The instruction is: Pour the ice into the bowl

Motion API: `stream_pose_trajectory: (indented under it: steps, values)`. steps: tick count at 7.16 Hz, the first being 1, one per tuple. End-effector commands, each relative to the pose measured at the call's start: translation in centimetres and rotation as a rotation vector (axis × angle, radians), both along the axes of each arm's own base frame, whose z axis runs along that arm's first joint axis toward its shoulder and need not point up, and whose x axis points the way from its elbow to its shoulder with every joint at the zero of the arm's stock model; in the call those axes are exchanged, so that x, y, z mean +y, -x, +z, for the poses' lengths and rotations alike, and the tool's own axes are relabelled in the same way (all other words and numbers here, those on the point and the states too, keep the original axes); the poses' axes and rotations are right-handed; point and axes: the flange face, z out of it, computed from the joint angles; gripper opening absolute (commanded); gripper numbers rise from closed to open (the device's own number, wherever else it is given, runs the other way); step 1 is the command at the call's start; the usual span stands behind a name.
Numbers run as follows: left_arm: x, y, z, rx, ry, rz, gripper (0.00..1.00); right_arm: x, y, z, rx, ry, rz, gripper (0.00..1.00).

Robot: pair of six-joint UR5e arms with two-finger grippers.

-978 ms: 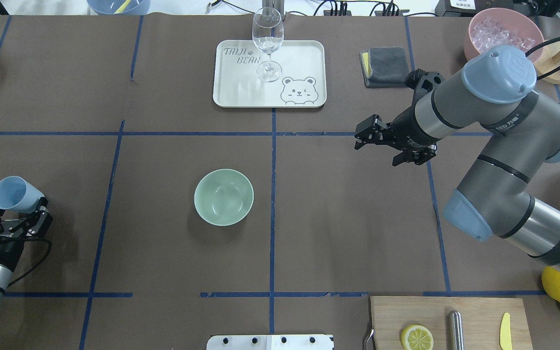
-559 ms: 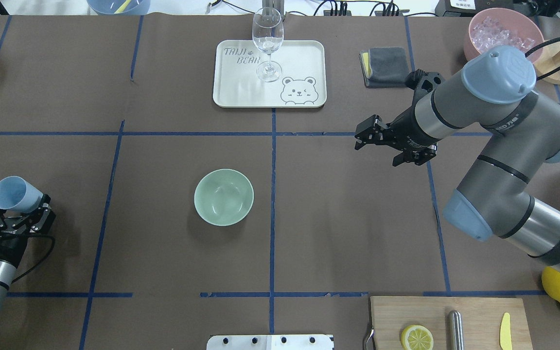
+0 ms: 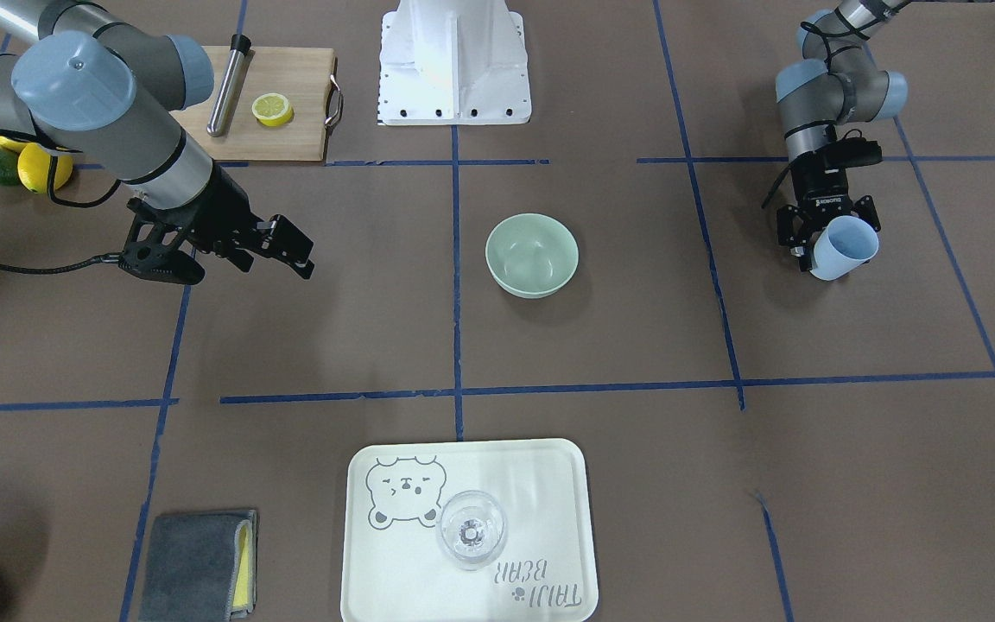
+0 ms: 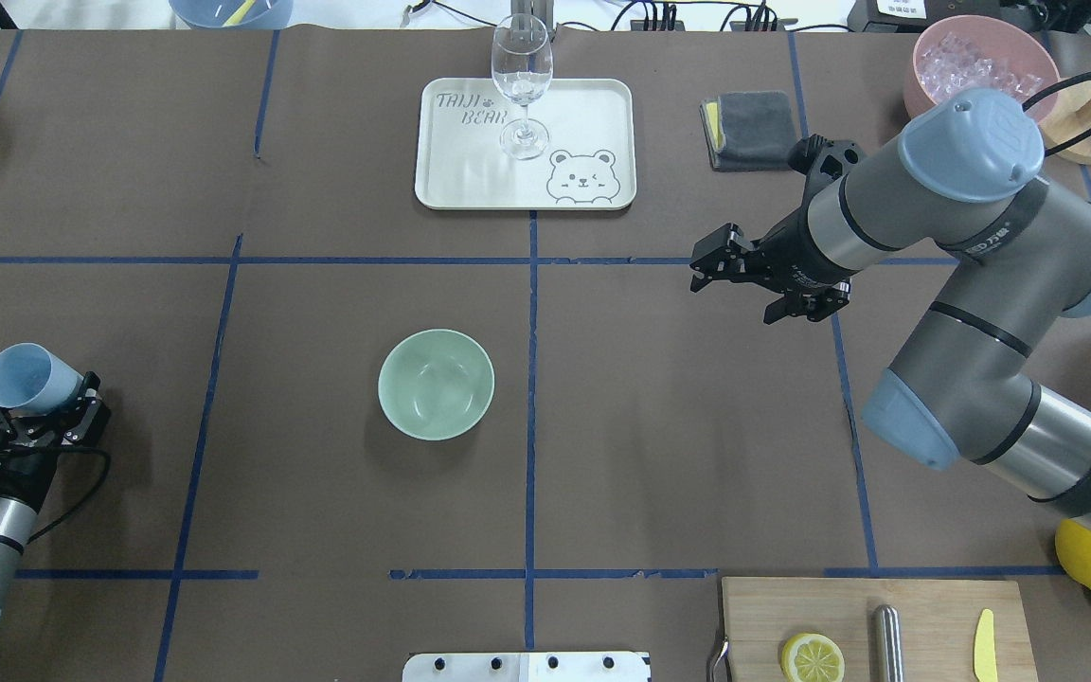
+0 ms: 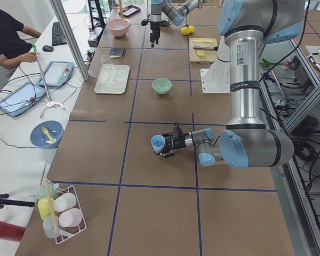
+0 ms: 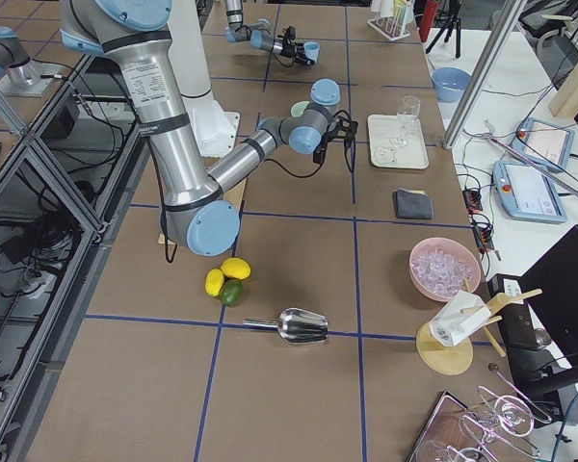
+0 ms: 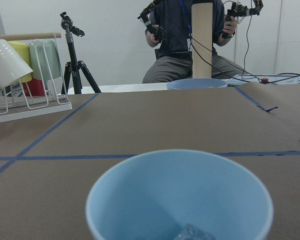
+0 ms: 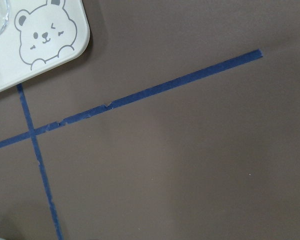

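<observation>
The pale mint-green bowl point(image 4: 436, 384) stands upright near the table's middle, and shows in the front view point(image 3: 532, 256). My left gripper point(image 4: 37, 405) is open around a light blue cup point(image 4: 26, 377), tilted, far to the bowl's left. In the left wrist view the cup point(image 7: 180, 200) fills the bottom, with one clear ice cube point(image 7: 192, 233) low inside. More ice point(image 4: 967, 59) lies heaped in the pink container point(image 4: 924, 90) at the far right. My right gripper point(image 4: 711, 268) is open and empty, right of and beyond the bowl.
A white tray point(image 4: 593, 114) holds a clear wine glass point(image 4: 522, 85). A grey cloth point(image 4: 754, 128) lies beside it. A cutting board point(image 4: 924, 616) with a lemon half, and lemons point(image 4: 1090, 554), sit at the near right. A metal scoop point(image 6: 303, 325) lies near the lemons.
My left wrist has moved slightly forward, away from the robot, with the blue cup not yet in its grip. The right arm and the bowl have not moved.
</observation>
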Motion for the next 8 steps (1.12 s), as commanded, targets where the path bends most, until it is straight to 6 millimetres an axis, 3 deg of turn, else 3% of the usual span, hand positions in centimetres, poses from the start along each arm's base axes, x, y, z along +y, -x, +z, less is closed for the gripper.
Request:
stream_pose_trajectory:
  steps: [1, 3, 4, 5, 6, 8]
  values:
    - [-0.1, -0.1, 0.0, -0.001, 0.001, -0.001, 0.46, 0.0, 0.0, -0.1, -0.001, -0.001, 0.000, 1.00]
    - [-1.5, 1.1, -0.3, -0.026, 0.003, 0.000, 0.09, 0.0, 0.0, -0.1, -0.001, -0.001, 0.000, 1.00]
    - [-2.0, 2.0, -1.1, -0.026, -0.023, 0.010, 0.00, 0.0, 0.0, -0.1, -0.001, -0.001, 0.000, 1.00]
    - [-2.8, 1.8, -3.3, -0.055, -0.077, 0.052, 0.00, 0.0, 0.0, -0.1, -0.001, -0.001, 0.000, 1.00]
    - [-4.6, -1.3, -8.9, -0.013, -0.175, 0.078, 0.00, 0.0, 0.0, -0.2, -0.002, -0.003, 0.001, 1.00]
    - [-5.4, -4.3, -13.3, -0.030, -0.232, 0.092, 0.00, 0.1, -0.2, -0.5, -0.006, -0.007, 0.001, 1.00]
